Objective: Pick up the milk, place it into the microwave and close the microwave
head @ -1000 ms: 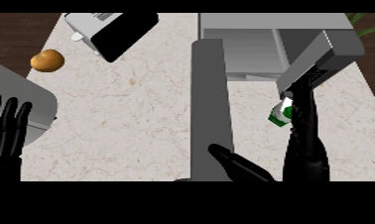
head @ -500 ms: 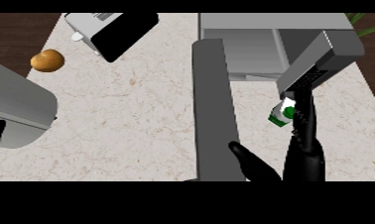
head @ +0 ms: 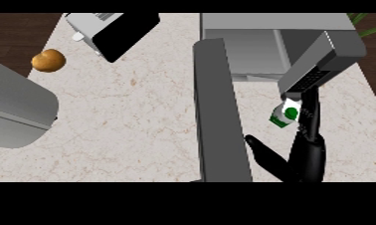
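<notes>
The left forearm has left the counter's near edge; the right hand (head: pixel 305 142), fingers straight and spread, touches the milk (head: pixel 284 114) lying just left of its fingertips.

Single head view, looking steeply down onto the counter (head: pixel 132 119), close overhead, forearms entering from the lower edge.

Milk (head: pixel 284 116), a small white-and-green carton with a green round mark on its face, sits tilted on the counter at about four o'clock, just below the microwave's front corner. Microwave (head: pixel 279 45), grey and boxy, stands at one o'clock, cavity showing, its door (head: pixel 219 119) swung wide open, running down toward six o'clock.
</notes>
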